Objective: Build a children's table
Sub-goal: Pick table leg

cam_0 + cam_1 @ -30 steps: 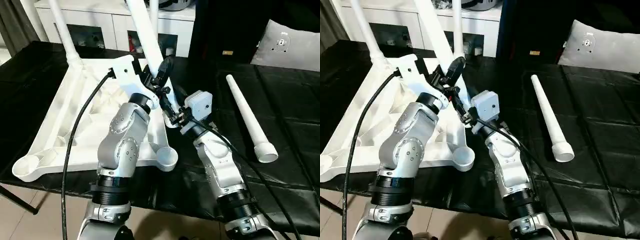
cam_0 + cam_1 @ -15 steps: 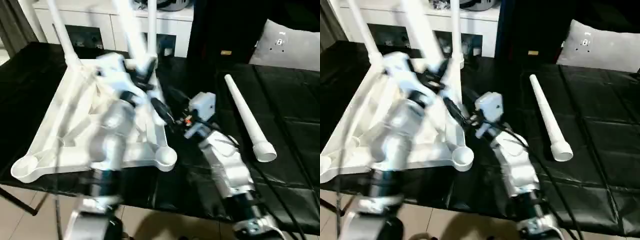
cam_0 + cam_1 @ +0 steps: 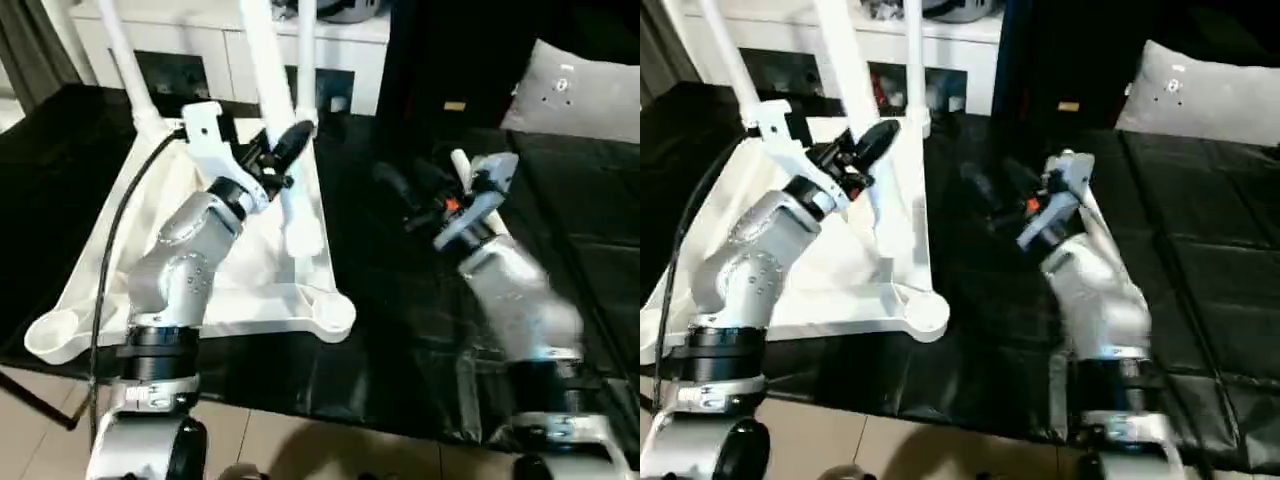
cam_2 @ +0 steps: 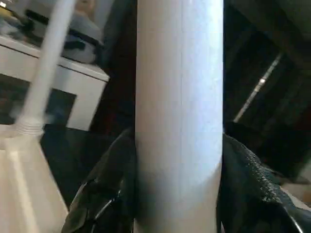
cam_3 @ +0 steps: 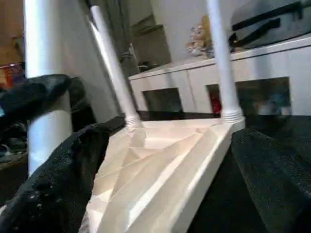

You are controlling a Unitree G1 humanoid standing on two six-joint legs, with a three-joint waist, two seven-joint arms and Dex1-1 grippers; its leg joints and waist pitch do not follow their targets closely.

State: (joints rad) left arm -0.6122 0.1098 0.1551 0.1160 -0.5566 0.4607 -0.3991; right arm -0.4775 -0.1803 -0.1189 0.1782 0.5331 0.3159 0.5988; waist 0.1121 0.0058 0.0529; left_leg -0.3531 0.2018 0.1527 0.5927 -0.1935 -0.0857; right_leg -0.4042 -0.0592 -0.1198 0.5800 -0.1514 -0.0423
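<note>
The children's table top [image 3: 130,250] lies upside down on the left, ribs up. Two white legs [image 3: 122,50] [image 3: 306,50] stand upright in its far corner sockets. Both near corner sockets [image 3: 335,313] [image 3: 50,335] are empty. My left gripper [image 3: 285,150] is shut on a third leg [image 3: 268,70], which tilts with its wide end over the top's right rim. In the left wrist view that leg [image 4: 180,121] sits between the black fingers [image 4: 104,194]. My right gripper [image 3: 400,195] hangs open over the black surface, apart from the table. A loose leg [image 3: 459,160] lies partly hidden behind my right arm.
A black-covered work surface [image 3: 400,300] carries everything, with its front edge close to me. Behind it a white cabinet with glass doors [image 3: 200,45] stands. Further right, a grey cushion [image 3: 590,95] lies at the back.
My right gripper has opened, let go of the held leg's lower end and swung away to the right. The left gripper has kept the leg and shifted it slightly left.
</note>
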